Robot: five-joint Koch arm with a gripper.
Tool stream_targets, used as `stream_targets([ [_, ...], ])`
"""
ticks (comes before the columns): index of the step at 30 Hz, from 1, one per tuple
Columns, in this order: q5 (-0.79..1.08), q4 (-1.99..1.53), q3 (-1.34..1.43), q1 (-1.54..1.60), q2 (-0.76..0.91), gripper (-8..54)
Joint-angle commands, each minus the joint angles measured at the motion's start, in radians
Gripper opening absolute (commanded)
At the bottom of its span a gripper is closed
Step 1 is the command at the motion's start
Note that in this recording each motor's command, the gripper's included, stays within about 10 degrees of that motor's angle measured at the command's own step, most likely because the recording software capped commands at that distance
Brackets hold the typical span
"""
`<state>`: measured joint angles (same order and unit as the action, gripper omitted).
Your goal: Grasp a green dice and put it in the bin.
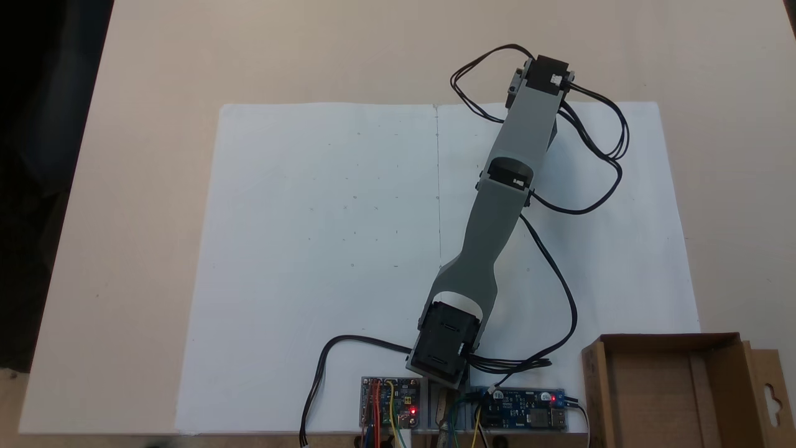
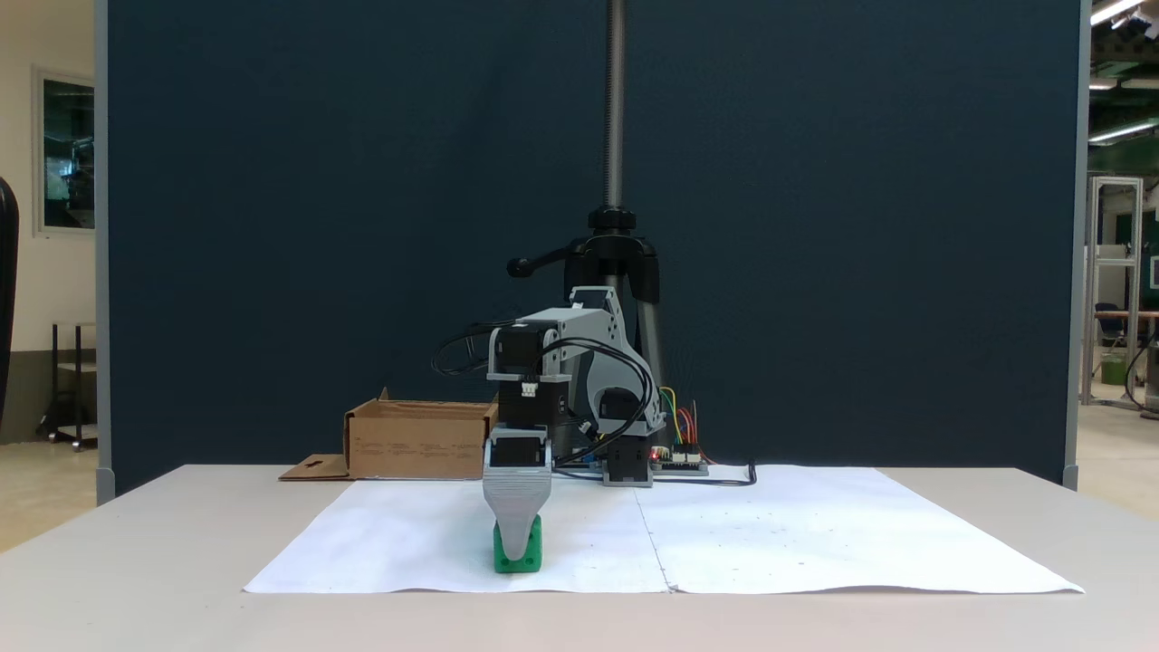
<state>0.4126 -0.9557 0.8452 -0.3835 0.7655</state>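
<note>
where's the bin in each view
From above: the bin sits at bottom right, beside the arm's base.
From the table's front: the bin stands left of centre, behind the white paper.
Shared landmark: the side flap with the hanger hole.

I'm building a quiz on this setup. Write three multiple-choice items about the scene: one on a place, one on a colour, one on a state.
1. In the front fixed view, where is the green dice?
A. inside the bin
B. on the white paper, at the gripper's tip
C. on the bare table

2. What colour is the bin?
A. brown
B. blue
C. white

3. What is the state of the bin seen from above?
A. holds the dice
B. tipped over
C. upright, with no dice in it

Answers: 1 B, the gripper comes down over the dice on the white paper. 2 A, it is plain cardboard. 3 C, its open floor shows only cardboard.
</note>
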Motion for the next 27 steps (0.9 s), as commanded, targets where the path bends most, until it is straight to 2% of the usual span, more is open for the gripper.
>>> stream_targets([
  [1, 0.106, 0.017, -0.04, -0.005, 0.018, 41.3],
  [16, 0.106, 0.029, -0.057, -0.005, 0.008, 39.6],
  [19, 0.106, 0.029, -0.064, -0.005, 0.008, 36.7],
  [22, 0.106, 0.029, -0.066, -0.005, 0.006, 36.2],
  [24, 0.11, 0.029, -0.067, -0.005, 0.006, 30.8],
  [27, 0.114, 0.029, -0.067, -0.005, 0.006, 30.2],
])
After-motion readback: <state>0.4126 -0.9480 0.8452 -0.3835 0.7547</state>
